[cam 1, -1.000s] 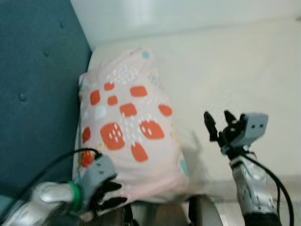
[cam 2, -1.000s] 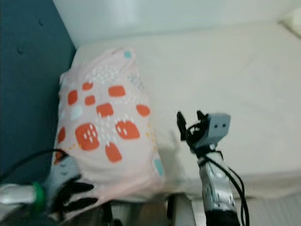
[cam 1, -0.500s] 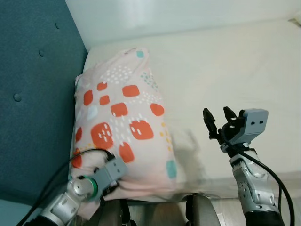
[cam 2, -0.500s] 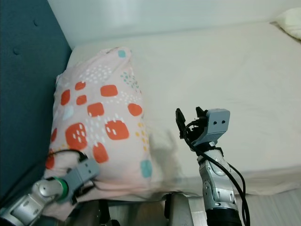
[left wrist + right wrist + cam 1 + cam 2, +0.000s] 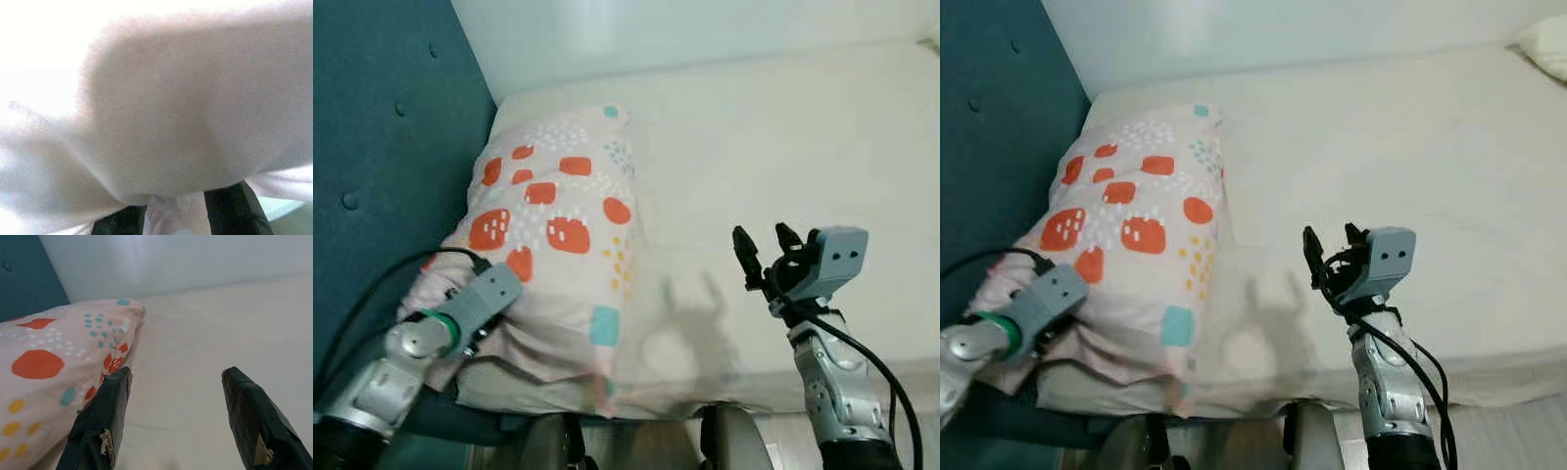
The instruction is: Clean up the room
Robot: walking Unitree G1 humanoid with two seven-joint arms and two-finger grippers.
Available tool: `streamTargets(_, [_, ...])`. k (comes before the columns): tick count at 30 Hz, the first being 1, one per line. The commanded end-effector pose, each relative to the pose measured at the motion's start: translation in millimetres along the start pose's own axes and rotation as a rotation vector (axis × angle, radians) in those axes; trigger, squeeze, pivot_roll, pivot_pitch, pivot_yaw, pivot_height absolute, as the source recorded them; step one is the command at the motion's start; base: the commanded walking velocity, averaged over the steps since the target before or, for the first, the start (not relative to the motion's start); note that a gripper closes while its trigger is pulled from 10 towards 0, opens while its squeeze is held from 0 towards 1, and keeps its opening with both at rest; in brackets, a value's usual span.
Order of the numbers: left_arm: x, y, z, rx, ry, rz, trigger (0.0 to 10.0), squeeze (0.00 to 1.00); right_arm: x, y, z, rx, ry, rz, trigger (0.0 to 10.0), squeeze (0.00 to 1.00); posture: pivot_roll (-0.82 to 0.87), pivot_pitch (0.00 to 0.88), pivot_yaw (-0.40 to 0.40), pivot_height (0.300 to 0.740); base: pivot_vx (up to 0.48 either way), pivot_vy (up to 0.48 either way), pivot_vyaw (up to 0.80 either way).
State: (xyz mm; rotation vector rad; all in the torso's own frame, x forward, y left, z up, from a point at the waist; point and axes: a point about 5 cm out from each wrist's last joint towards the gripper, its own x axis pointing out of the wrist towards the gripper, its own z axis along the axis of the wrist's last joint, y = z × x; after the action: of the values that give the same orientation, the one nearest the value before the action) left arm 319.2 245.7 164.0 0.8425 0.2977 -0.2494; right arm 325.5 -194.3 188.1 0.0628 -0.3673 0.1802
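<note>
Pillow (image 5: 558,225) corner clamped in left end effector (image 5: 176,218); right end effector (image 5: 762,257) spread, apart.

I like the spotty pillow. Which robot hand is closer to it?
The left hand. It is pressed into the pillow at its near corner, gripping the fabric. The right hand hovers open over the bare mattress beside it.

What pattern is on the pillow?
The pillow is pale pink with orange-red blotches, white dots and a few teal and yellow marks. The left eye view shows it best.
</note>
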Motion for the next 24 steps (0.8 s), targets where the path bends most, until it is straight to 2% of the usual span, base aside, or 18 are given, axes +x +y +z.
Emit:
streamTargets(1, [-3.2,2.2,-1.3,0.024,-0.002,0.012,10.0,0.0,-1.8,2.8,-6.6,0.009,0.028,0.008,10.0,0.0,-0.08,0.2,0.174,0.617,0.0,0.0,0.0])
streamTargets(2, [-9.8,-16.6,-7.9,0.029,0.006,-0.089,10.0,0.0,-2.7,2.2,-7.1,0.007,0.029,0.008,10.0,0.0,-0.08,0.193,0.175,0.617,0.0,0.0,0.0])
streamTargets(4, [-32.3,-62.1,-18.8,0.037,0.002,-0.396,10.0,0.0,-4.2,0.7,-8.1,0.005,0.032,0.006,10.0,0.0,-0.09,0.185,0.177,0.617,0.0,0.0,0.0])
streamTargets(6, [-32.3,-62.1,-18.8,0.037,0.002,-0.396,10.0,0.0,-4.2,0.7,-8.1,0.005,0.032,0.006,10.0,0.0,-0.09,0.185,0.177,0.617,0.0,0.0,0.0])
streamTargets(7, [-41.3,-75.0,-22.0,0.042,-0.002,-0.492,10.0,0.0,-4.5,0.3,-8.3,0.003,0.033,0.005,10.0,0.0,-0.09,0.185,0.177,0.617,0.0,0.0,0.0])
streamTargets(8, [-41.3,-75.0,-22.0,0.042,-0.002,-0.492,10.0,0.0,-4.5,0.3,-8.3,0.003,0.033,0.005,10.0,0.0,-0.09,0.185,0.177,0.617,0.0,0.0,0.0])
streamTargets(10, [-58.5,-79.8,-26.3,0.041,-0.024,-0.621,10.0,0.0,-4.6,-1.5,-7.6,-0.001,0.034,0.006,10.0,0.0,-0.08,0.179,0.17,0.617,0.0,0.0,0.0])
streamTargets(13, [-71.2,-71.8,-25.0,0.015,-0.074,-0.714,10.0,0.0,-3.8,-3.1,-7.3,-0.007,0.037,0.01,10.0,0.0,-0.08,0.173,0.168,0.617,0.0,0.0,0.0])
streamTargets(16, [-70.4,-53.9,-19.2,-0.026,-0.133,-0.696,10.0,0.0,-2.1,-2.6,-6.9,-0.008,0.036,0.013,10.0,0.0,-0.08,0.173,0.168,0.617,0.0,0.0,0.0])
streamTargets(19, [-67.2,-27.5,0.3,-0.162,-0.229,-0.621,10.0,0.0,-0.5,-0.6,-6.6,-0.004,0.032,0.02,10.0,0.0,-0.07,0.168,0.163,0.617,0.0,0.0,0.0])
streamTargets(20, [-67.2,-27.5,0.3,-0.162,-0.229,-0.621,10.0,0.0,-0.5,-0.6,-6.6,-0.004,0.032,0.02,10.0,0.0,-0.07,0.168,0.163,0.617,0.0,0.0,0.0])
streamTargets(22, [-73.6,-5.6,29.2,-0.301,-0.386,-0.63,10.0,0.0,0.4,5.7,-4.0,0.011,0.022,0.04,10.0,0.0,-0.07,0.162,0.153,0.617,0.0,0.0,0.0])
streamTargets(24, [-81.8,5.7,59.0,-0.375,-0.552,-0.633,10.0,0.0,1.4,12.0,0.5,0.029,0.003,0.047,10.0,0.0,-0.07,0.156,0.145,0.617,0.0,0.0,0.0])
